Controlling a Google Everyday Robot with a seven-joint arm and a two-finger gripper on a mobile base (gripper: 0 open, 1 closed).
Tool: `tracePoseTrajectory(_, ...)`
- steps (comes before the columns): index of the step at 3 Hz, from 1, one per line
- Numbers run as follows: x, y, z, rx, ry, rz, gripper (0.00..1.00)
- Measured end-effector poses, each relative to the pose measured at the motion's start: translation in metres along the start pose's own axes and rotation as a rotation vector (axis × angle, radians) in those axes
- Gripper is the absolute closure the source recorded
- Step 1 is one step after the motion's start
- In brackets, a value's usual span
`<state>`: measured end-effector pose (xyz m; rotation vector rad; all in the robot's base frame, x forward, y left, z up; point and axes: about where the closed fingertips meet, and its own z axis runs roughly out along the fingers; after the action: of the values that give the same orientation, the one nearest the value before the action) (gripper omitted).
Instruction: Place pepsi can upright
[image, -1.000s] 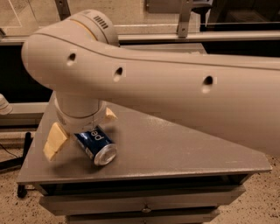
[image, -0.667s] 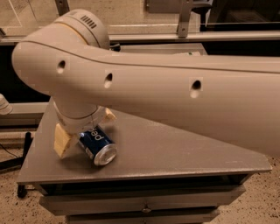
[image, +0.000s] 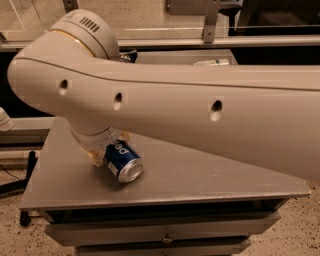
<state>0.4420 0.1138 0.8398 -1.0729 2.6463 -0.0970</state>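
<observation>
The pepsi can (image: 121, 161) is dark blue with white lettering and lies on its side on the grey table (image: 210, 177), its silver end facing the front right. My gripper (image: 108, 148) hangs under the big cream arm (image: 165, 100) and straddles the can. One yellowish finger (image: 94, 158) presses the can's left side. The other finger (image: 123, 136) shows just behind the can. The can's far end is hidden by the gripper.
A white-and-green can (image: 212, 62) lies on a farther surface at the back. The table's front edge runs along the bottom, with a drawer (image: 165, 235) beneath it. A white object (image: 5, 121) and dark cables (image: 27, 185) sit at the left.
The left finger has swung in from well left of the can until it touches it. The arm's elbow has shifted left and slightly down. The can has shifted right and slightly back.
</observation>
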Motion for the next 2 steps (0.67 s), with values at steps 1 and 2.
tracePoseTrajectory(1, -0.005, -0.017, -0.006, -0.020, -0.046, 0.011, 0.86)
tracePoseTrajectory(2, -0.017, -0.058, -0.013, -0.130, -0.164, 0.079, 1.00)
